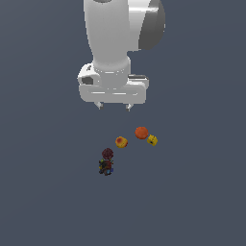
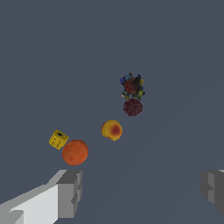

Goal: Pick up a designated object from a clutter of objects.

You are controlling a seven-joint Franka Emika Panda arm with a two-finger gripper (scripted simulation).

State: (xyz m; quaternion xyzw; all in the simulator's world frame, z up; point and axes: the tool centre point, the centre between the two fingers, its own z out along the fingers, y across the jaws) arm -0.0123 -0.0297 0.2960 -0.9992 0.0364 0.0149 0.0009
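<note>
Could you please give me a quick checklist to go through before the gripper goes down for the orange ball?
1. Gripper open, fingers wide apart: ok.
2. Nothing held between the fingers: ok.
3. Orange ball in plain sight: ok.
4. Gripper centred over the ball: not ok, the ball sits off to the exterior view's right.
5. Room around the ball: not ok, yellow cube is right against it.
6. Spotted piece and figure apart from the ball: ok.

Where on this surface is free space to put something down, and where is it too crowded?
Free: the wide bare surface on the exterior view's left of the dark figure, and all the exterior view's right beyond the yellow cube. Crowded: the orange ball touches the cube, with the yellow-orange piece close by.
</note>
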